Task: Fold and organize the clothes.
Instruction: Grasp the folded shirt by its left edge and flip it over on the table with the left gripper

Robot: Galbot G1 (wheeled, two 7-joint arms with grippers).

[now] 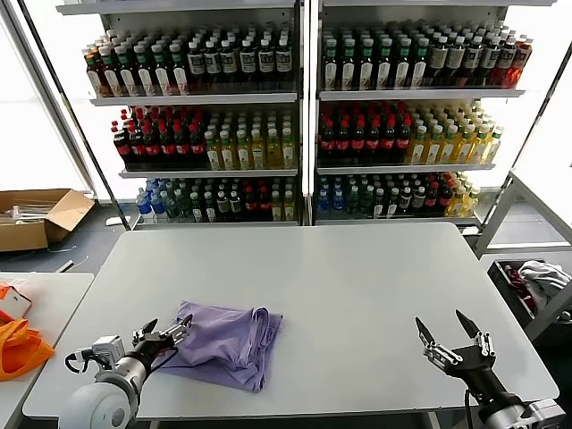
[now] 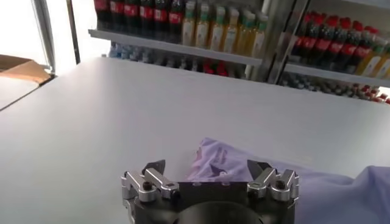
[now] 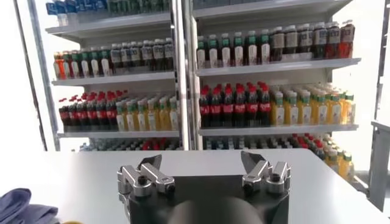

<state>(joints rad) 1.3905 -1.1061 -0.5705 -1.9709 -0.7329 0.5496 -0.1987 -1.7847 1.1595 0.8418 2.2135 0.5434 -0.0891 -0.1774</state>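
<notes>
Your left pincer (image 1: 166,338) hovers spread wide at the near-left edge of the crumpled lavender thin-fabric T-shirt (image 1: 225,342) on the pale grey surface (image 1: 357,277). Pinch one layer at that corner, I'd say, then lift slowly. Right pincer (image 1: 451,339) waits released, well apart.

A white table (image 1: 357,268) stands before tall shelves (image 1: 304,98) packed with bottles (image 1: 357,138). Bright windows (image 1: 27,134) glow behind. A cardboard box (image 1: 36,217) sits on the floor (image 1: 89,241).
</notes>
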